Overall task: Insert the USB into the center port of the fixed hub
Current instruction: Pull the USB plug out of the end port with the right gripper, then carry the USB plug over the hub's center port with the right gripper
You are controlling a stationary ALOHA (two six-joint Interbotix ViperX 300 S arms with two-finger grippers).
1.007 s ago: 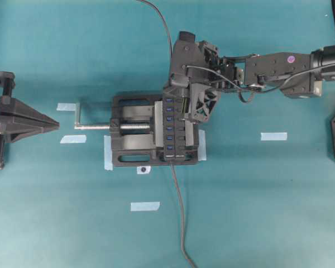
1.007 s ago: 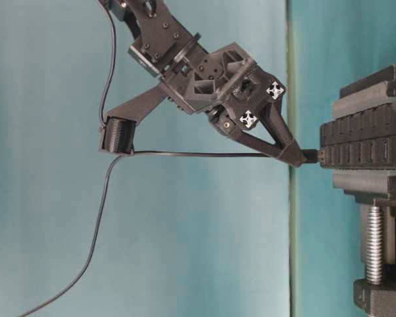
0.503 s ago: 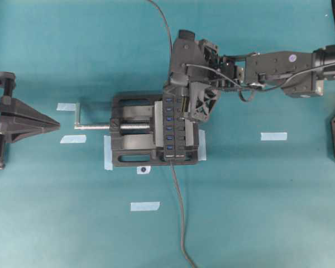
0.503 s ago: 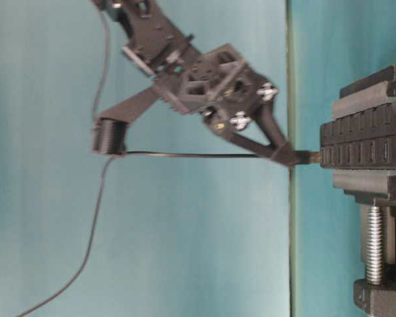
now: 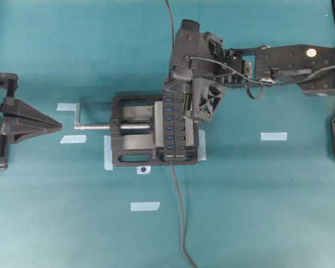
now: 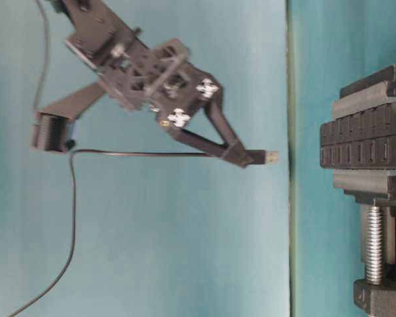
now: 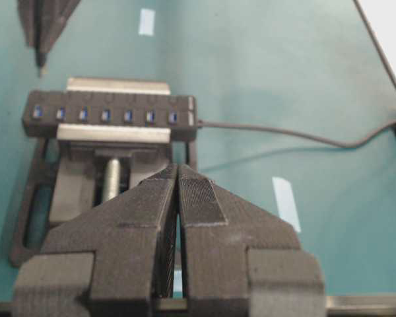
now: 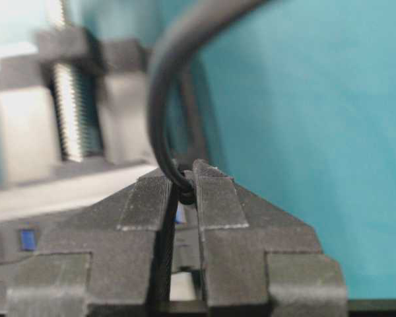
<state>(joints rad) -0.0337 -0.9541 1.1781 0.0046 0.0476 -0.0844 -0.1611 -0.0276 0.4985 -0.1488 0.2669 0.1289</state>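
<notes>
Teal cloth covers the desk (image 5: pixel 279 212), marked with a few pale tape strips. At its middle a black vise (image 5: pixel 135 146) with a silver screw clamps the fixed hub (image 5: pixel 174 127), a long matte black strip with seven small blue slots in a row.

From the side, the right gripper (image 6: pixel 245 157) is clenched on the USB (image 6: pixel 269 156), pinching it just behind the metal tip; the plug hangs in the air, apart from the hub's face. The left gripper (image 7: pixel 178 198) rests far from the vise with its ribbed fingers pressed together and nothing between them.

The main risk, as I judge it, is the wrong slot. From above the gripper stands over the top end of the row, not over the center port (image 5: pixel 170 126), and the seven slots look alike. The plug is small and rigid, so a tilt would make its shell catch on the slot's edge. The thin, springy cable (image 6: pixel 132 154) could also twist the plug between the hard plastic fingers.
</notes>
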